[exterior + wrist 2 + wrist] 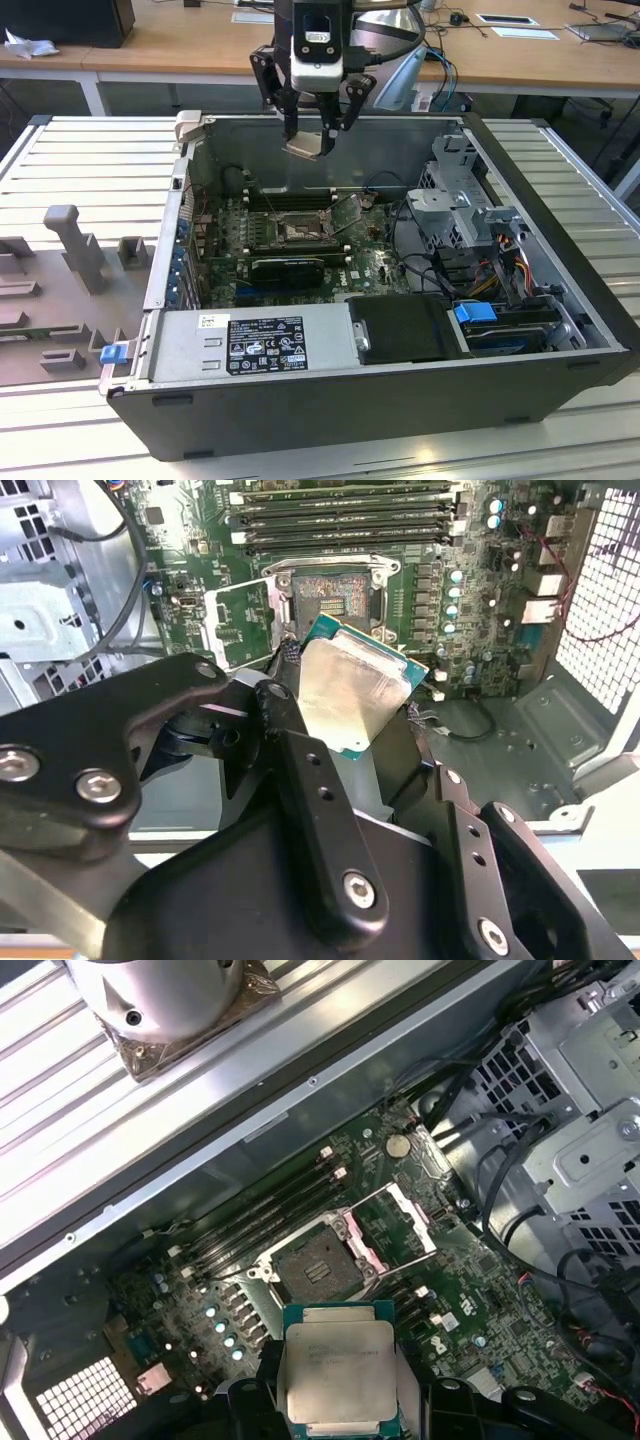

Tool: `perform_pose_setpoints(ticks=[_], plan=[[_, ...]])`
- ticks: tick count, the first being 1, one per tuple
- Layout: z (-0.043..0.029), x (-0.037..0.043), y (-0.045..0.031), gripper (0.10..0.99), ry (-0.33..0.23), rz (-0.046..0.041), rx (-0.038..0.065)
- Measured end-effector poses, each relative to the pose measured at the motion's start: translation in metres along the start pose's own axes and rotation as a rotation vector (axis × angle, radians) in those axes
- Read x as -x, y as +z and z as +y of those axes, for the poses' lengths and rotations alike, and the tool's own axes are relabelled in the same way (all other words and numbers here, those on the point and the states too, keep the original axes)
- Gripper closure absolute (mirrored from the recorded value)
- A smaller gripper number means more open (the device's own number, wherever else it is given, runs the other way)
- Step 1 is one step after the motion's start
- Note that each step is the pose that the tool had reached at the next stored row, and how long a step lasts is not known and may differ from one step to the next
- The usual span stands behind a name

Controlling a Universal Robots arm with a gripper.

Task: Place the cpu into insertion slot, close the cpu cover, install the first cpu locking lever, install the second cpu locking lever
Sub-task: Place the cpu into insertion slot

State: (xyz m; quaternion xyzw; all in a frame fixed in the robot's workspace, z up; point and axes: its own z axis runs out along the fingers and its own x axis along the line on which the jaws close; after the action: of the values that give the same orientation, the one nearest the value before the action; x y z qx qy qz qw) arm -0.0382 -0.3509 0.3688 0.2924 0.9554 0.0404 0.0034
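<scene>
- The cpu (338, 1380) was clamped in the gripper's (312, 133) closed fingers, high over the motherboard (470, 1310) and well apart from it.
- The insertion slot (320, 1270) lay bare and the cpu cover (395, 1220) stood swung aside, so placing was judged the step in hand.
- Seating would call for squaring chip edges to the socket rim.
- The memory slots (265, 1210) ran just beside the socket; the room above looked open.

I hang above a ribbed silver table (90, 150). The open computer case (400, 410) sits flat on its middle. At nine o'clock from the case, in the exterior view, a grey fixture plate (40, 315) lies on the slats, with an upright grey block (78, 245) standing on it.
</scene>
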Motion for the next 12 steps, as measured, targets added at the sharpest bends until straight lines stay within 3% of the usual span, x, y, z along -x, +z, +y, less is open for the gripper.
perform_pose_setpoints(ticks=[12], plan=[[0.0,0.0,0.0005,0.557,0.089,-0.0071,0.001]])
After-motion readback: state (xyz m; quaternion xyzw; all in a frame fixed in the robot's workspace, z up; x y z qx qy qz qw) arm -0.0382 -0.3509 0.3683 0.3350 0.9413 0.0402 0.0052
